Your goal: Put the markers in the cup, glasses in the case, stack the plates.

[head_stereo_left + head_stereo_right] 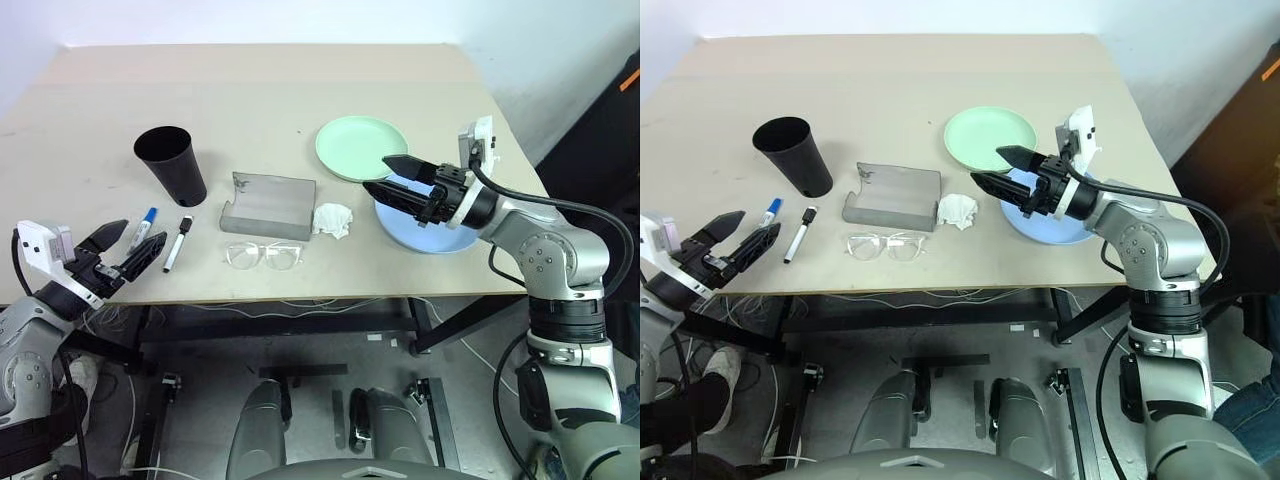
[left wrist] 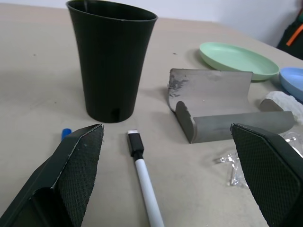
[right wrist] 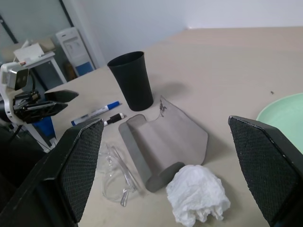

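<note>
Two markers (image 1: 160, 237), two plates (image 1: 360, 146), one cup (image 1: 171, 164), case (image 1: 268, 205), glasses (image 1: 263, 255); both grippers' jaws wide, empty.

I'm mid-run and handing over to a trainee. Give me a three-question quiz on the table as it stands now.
1. True or false: the markers are already inside the cup.
2. Which plate does the right gripper hover over: A pale green, B light blue?
3. What lies between the case and the blue plate?

Key: 1 false, both lie on the table beside it. 2 B. 3 a crumpled white tissue.
</note>
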